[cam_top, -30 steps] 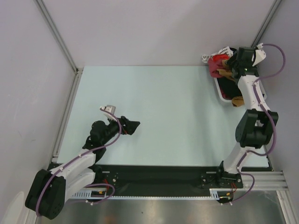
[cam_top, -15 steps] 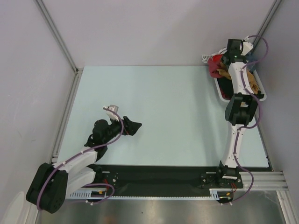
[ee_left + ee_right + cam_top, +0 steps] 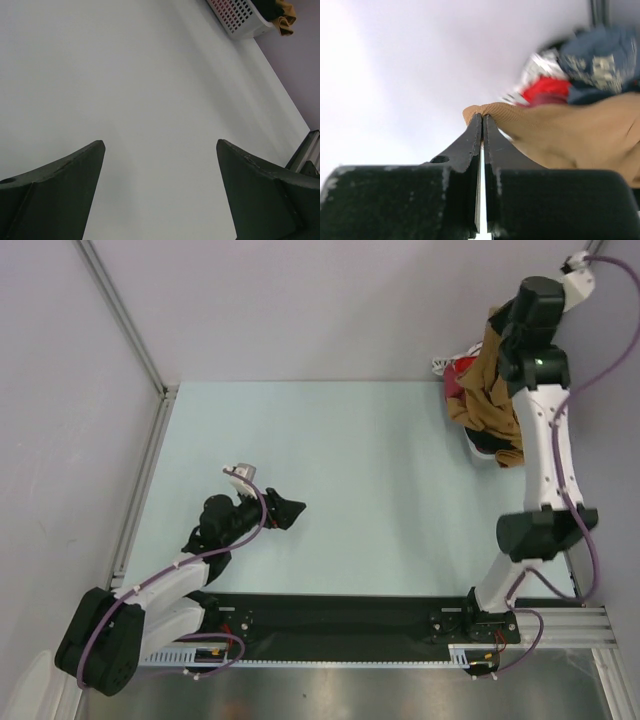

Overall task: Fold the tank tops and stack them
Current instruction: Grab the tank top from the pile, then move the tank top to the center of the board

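Note:
The tan-brown tank top (image 3: 484, 390) hangs in a long bunch above the white basket (image 3: 468, 432) at the back right, with its lower end still down in the basket. My right gripper (image 3: 498, 320) is raised high and shut on the top's upper edge. In the right wrist view the fingertips (image 3: 483, 116) pinch a fold of the tan ribbed cloth (image 3: 570, 135). A blue cloth (image 3: 600, 50) lies blurred below it; I cannot tell whether it is the other tank top. My left gripper (image 3: 290, 510) is open over the bare table at the left, with nothing between its fingers (image 3: 160, 145).
The basket (image 3: 235, 17) holds several mixed clothes, among them a red piece (image 3: 458, 375) and a mustard piece (image 3: 286, 15) draped over its rim. Walls with metal rails close the table at the back and both sides.
My right gripper shut on the tan-brown tank top in the basket and rose, drawing it up. The left arm barely shifted and stayed open.

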{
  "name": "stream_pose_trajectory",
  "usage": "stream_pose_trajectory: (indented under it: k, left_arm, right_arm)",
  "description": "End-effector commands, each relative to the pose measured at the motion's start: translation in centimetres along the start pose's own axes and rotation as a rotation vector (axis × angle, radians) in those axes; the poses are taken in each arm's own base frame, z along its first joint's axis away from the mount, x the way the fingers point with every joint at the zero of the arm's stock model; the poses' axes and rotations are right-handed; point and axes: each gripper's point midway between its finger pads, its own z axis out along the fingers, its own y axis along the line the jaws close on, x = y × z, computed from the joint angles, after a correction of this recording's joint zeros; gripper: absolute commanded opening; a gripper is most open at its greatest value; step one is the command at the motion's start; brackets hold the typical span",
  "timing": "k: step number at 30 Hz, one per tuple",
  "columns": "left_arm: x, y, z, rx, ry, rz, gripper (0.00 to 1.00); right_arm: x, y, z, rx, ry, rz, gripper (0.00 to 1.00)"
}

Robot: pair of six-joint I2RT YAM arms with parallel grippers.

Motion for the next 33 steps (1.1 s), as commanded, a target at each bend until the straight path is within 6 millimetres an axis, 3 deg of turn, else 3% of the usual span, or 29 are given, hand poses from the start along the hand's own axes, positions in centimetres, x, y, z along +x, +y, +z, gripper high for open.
stream_pose_trajectory:
  k: [1,2,3,4,6,9,12,13,15,16,21,24,26,29,33]
  left_arm:
    - [-2.0,-1.2,0.5,0.027,-0.049,0.043,1.00]
    - [-2.0,-1.2,0.5,0.024,-0.049,0.046,1.00]
    - [-2.0,-1.2,0.5,0.024,-0.049,0.048,1.00]
    - [-2.1,-1.2,0.4,0.024,-0.054,0.052,1.00]
    - [-2.2,-1.3,0.4,0.023,-0.056,0.056,1.00]
    - [-2.3,-1.5,0.3,0.025,-0.060,0.064,1.00]
    - [-2.3,-1.7,0.3,0.030,-0.062,0.068,1.00]
    - [-2.4,-1.8,0.3,0.032,-0.062,0.070,1.00]
    - [-2.5,-2.0,0.2,0.037,-0.068,0.076,1.00]
    - [-2.5,-1.9,0.1,0.034,-0.069,0.079,1.00]
    - [-3.1,-3.0,-0.4,0.074,-0.105,0.103,1.00]
    - [-3.1,-4.1,-0.7,0.120,-0.116,0.122,1.00]
    - [-3.4,-4.5,-1.1,0.137,-0.134,0.132,1.00]
    - [-3.9,-4.8,-1.6,0.139,-0.165,0.141,1.00]
    - [-4.6,-4.4,-2.4,0.106,-0.209,0.152,0.99]
  right_arm:
    - [-6.9,1.6,-5.7,-0.105,-0.154,0.068,0.00]
    - [-6.9,1.5,-6.0,-0.113,-0.156,0.067,0.00]
    - [-5.4,0.9,-5.9,-0.112,-0.129,0.043,0.00]
    - [-7.0,1.7,-7.7,-0.168,-0.167,0.062,0.00]
    - [-6.5,2.1,-8.9,-0.220,-0.153,0.072,0.00]
    - [-7.6,5.3,-12.9,-0.410,-0.121,0.094,0.00]
    - [-8.0,8.9,-18.1,-0.597,-0.083,0.090,0.00]
    - [-7.1,11.1,-20.8,-0.700,-0.055,0.073,0.00]
    - [-7.9,12.5,-24.9,-0.800,-0.069,0.068,0.00]
    - [-7.3,14.1,-27.7,-0.883,-0.047,0.072,0.00]
    - [-9.8,16.2,-39.8,-1.244,-0.022,0.126,0.00]
    - [-11.8,16.1,-44.4,-1.386,0.012,0.184,0.00]
    - [-12.6,15.6,-45.6,-1.416,0.018,0.204,0.00]
    - [-12.4,14.9,-44.9,-1.366,0.004,0.191,0.00]
    - [-8.5,14.9,-39.9,-1.179,0.037,0.111,0.00]
